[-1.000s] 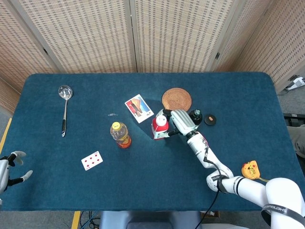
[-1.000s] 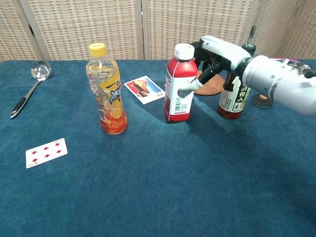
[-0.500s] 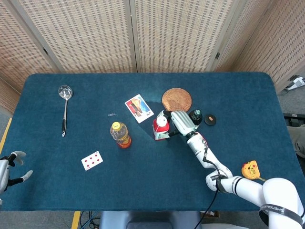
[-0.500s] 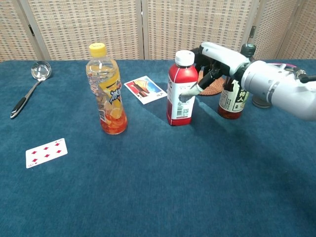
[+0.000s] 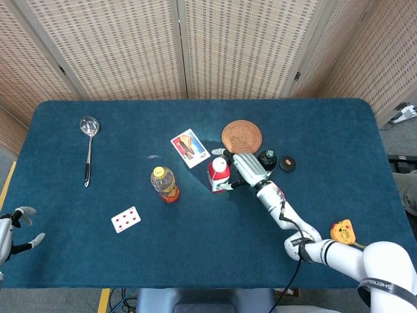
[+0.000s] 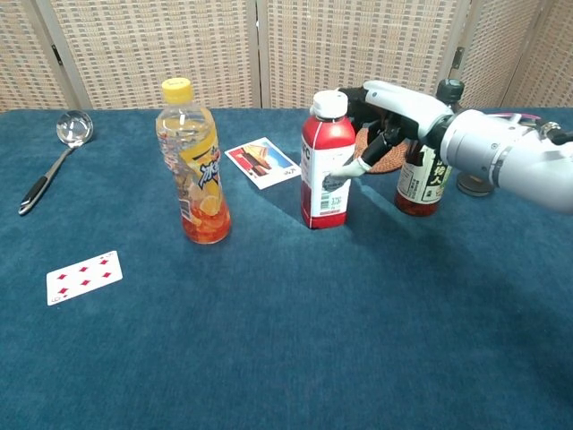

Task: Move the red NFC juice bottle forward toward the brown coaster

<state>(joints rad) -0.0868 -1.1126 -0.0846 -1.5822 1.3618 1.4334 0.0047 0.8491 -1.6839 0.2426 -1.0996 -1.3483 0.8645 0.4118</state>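
Observation:
The red NFC juice bottle (image 5: 219, 176) (image 6: 326, 163), white-capped with a white label, stands upright mid-table. My right hand (image 5: 246, 167) (image 6: 387, 116) is open around it from the right, fingers on its body. The round brown woven coaster (image 5: 242, 135) (image 6: 383, 156) lies just behind it, partly hidden by the hand in the chest view. My left hand (image 5: 14, 229) hangs off the table's near-left corner, fingers spread, holding nothing.
A yellow-capped orange drink bottle (image 5: 165, 184) (image 6: 196, 165) stands left of the red one. A dark glass bottle (image 5: 267, 158) (image 6: 423, 179) and a black cap (image 5: 287, 163) sit right of my hand. Two playing cards (image 5: 189, 147) (image 5: 126, 219), a ladle (image 5: 88, 147) and a yellow toy (image 5: 343, 232) lie around.
The red bottle stands upright about where it was, and my right hand has opened around it. The left hand has not moved.

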